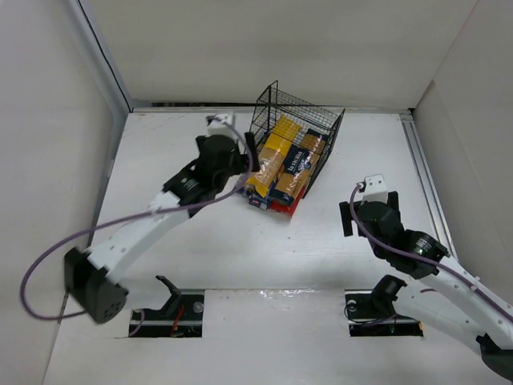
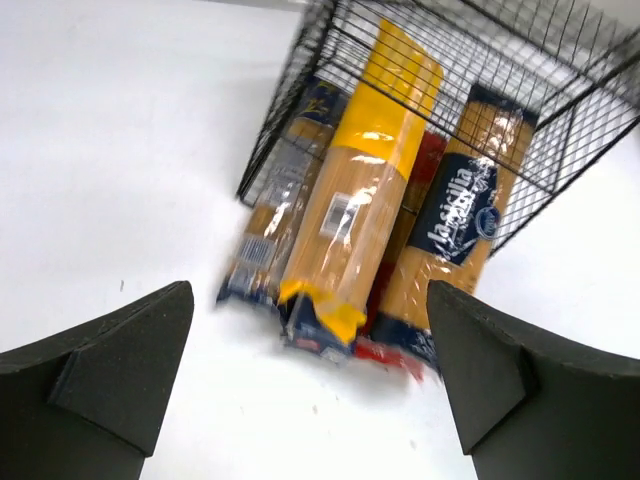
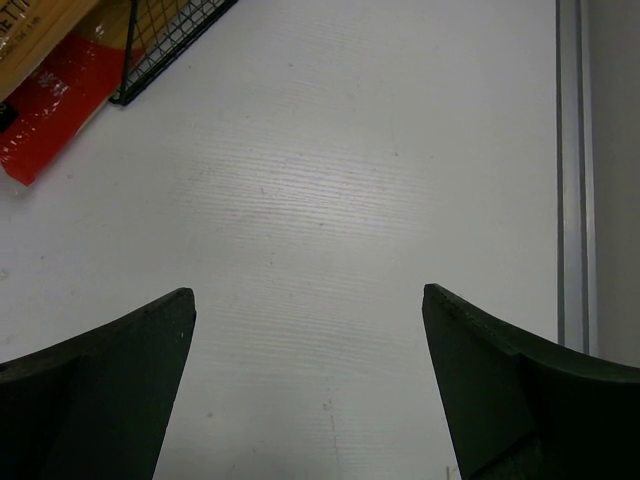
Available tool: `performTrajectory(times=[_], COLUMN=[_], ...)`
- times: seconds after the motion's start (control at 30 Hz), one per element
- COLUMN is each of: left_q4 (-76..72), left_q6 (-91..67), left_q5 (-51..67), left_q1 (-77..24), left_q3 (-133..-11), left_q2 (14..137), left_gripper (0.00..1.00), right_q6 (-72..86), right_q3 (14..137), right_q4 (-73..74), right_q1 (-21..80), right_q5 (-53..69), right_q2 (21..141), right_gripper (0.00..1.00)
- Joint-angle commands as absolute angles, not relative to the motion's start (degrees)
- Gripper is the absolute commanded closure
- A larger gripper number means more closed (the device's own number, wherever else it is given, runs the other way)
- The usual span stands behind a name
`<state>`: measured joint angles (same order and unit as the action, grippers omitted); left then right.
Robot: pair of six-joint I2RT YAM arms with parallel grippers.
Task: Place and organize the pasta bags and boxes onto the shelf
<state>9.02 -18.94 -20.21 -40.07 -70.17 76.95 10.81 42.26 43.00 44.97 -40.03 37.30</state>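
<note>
the top view alone takes in both arms and the whole shelf (image 1: 300, 128), a black wire-mesh rack at the upper middle of the white counter (image 1: 264, 249). its open end faces the lower left, and packages stick out of it.

the left wrist view looks straight into that opening, and five packages can be counted there:
- a clear spaghetti bag (image 2: 280, 215) with a dark blue end, on the left
- a yellow bag (image 2: 360, 200) in the middle
- a dark blue package's end under the yellow bag
- a red bag (image 2: 425, 165) mostly hidden below
- a blue-label bag (image 2: 455, 230) on the right

their near ends lie on the counter outside the mesh and are blurred.

the right wrist view catches only a corner of the shelf, the red bag's end and a brown pasta bag lying over it in its upper left; the rest is bare counter and a metal rail at the right edge.

there are two claws. the left claw (image 2: 308, 330) is spread wide, pinching nothing, just in front of the package ends. the right claw (image 3: 308, 300) is also spread and holds nothing, off to the lower right of the shelf.
</note>
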Motion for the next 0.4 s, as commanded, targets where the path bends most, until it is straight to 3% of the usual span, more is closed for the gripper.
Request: performTrajectory(times=[0.0,0.13,0.37], left_q4=[19.75,26.10,27.25], left_q6=[-36.35,-46.84,-47.46], left_q5=[-29.96,-29.28,-27.60], left_q1=[-41.48,-41.48,-41.48], left_q3=[-62.78,-50.57,-47.02], left_q2=[63.93,52.84,47.64], left_gripper=[0.00,0.00,0.00], right_q6=[12.83,12.83,12.22], right_q3=[45.79,46.31,46.32], right_q4=[45.35,45.35,45.88], right_q1=[44.65,44.65,44.65], right_q5=[-39.29,-38.15,-36.30], right_q2=[38.14,38.14,35.60], right_gripper=[0.01,0.01,0.01])
